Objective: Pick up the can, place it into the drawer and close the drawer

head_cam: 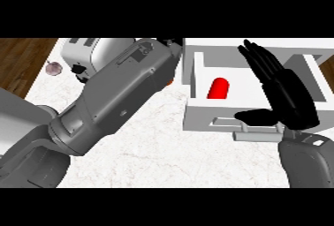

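Observation:
A red can [218, 88] lies inside the open white drawer [195, 70] at the upper right, and nothing holds it. My right hand [294, 101] is open above the drawer's right side, fingers straight and pointing up and to the left. Its thumb [256, 117] reaches over the drawer's front wall, just above the grey handle [261, 134]. My left forearm [117, 92] crosses the counter from the lower left to the top centre. Only a dark bit of my left hand [173, 43] shows past the wrist, beside the drawer's left wall.
A white and silver appliance [88, 49] stands at the back left, partly behind the left forearm. A small pinkish object [54, 67] lies near the counter's left edge. Wooden floor [23, 62] shows beyond that edge. The marble counter [163, 154] spreads in front of the drawer.

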Robot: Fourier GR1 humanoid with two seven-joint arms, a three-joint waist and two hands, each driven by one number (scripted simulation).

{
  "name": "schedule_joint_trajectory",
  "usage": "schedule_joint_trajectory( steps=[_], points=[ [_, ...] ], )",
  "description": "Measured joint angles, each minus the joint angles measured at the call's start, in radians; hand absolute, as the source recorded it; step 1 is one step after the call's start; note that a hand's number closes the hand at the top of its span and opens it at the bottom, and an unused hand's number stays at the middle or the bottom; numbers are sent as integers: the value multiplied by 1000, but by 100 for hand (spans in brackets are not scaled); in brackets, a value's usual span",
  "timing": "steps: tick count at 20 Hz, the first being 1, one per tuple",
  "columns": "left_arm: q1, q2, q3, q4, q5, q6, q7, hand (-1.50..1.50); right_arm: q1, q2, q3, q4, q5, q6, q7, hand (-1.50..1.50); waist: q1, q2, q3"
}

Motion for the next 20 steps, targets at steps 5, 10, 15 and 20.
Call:
schedule_joint_trajectory(
  steps=[5, 10, 15, 20],
  points=[
    [48, 48, 3, -53, -22, -12, 23, -150, -94, 8, 46, 218, 134, -106, -5, -150, 5, 1, 0],
    [93, 117, 6, -135, -44, -12, 70, -150, -190, 24, 35, 463, 210, -234, -19, -150, 10, 1, 0],
    [130, 181, 5, -219, -71, -7, 115, -150, -276, 24, 7, 690, 278, -377, -28, -150, 13, -3, -4],
    [169, 222, 14, -281, -92, -8, 141, -150, -379, 18, -30, 883, 320, -513, -47, -150, 17, -7, -11]
  ],
)
